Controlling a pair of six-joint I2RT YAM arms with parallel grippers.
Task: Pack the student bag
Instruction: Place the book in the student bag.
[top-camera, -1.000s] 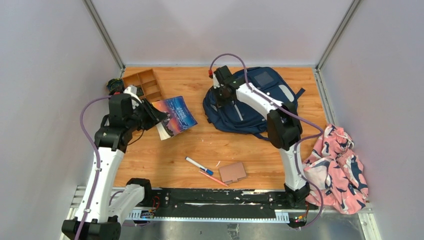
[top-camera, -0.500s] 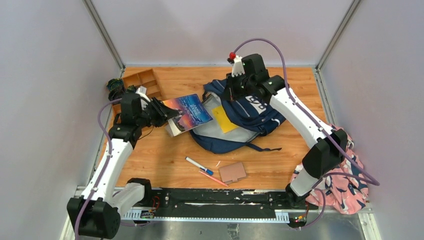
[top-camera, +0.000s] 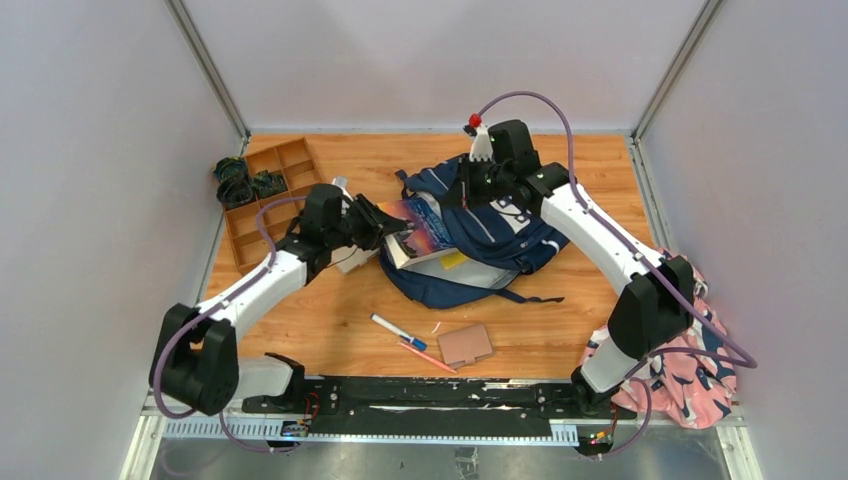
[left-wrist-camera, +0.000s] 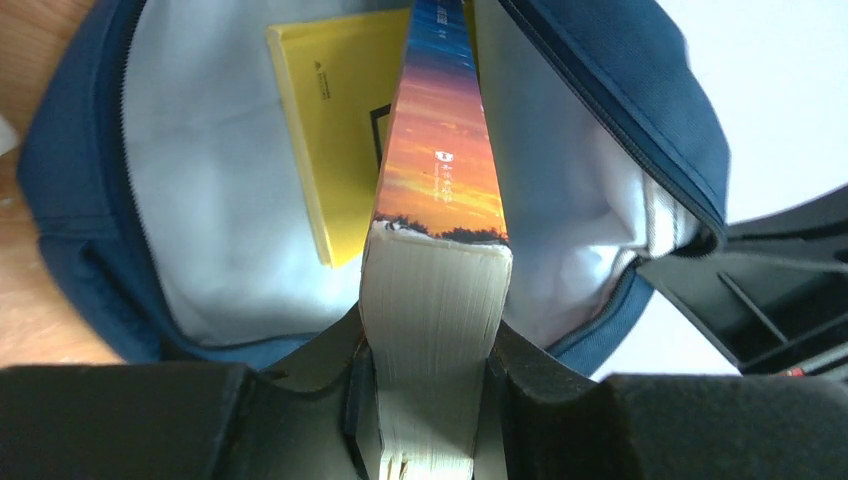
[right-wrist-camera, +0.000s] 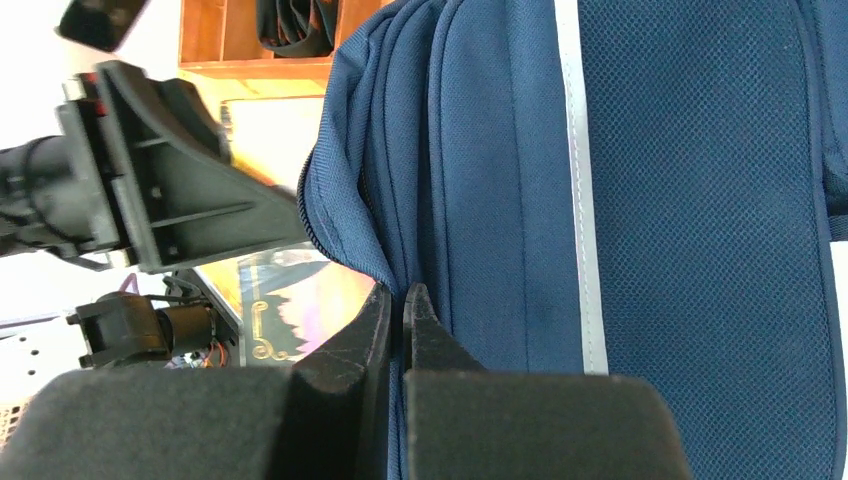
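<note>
Top external: left gripper (top-camera: 378, 222) has moved book (top-camera: 424, 228) into student bag (top-camera: 505, 238).

Book (top-camera: 420, 235) partly in student bag (top-camera: 520, 245)

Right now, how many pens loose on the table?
2. A white marker with a blue cap and an orange pen lie side by side just left of the tan pad. More could be hidden inside the student bag.

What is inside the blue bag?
A yellow book lies flat in the bag, on its pale lining. A thick sunset book, held by the left fingers, is partway in over it. The far end is hidden behind that book and the flap.
</note>
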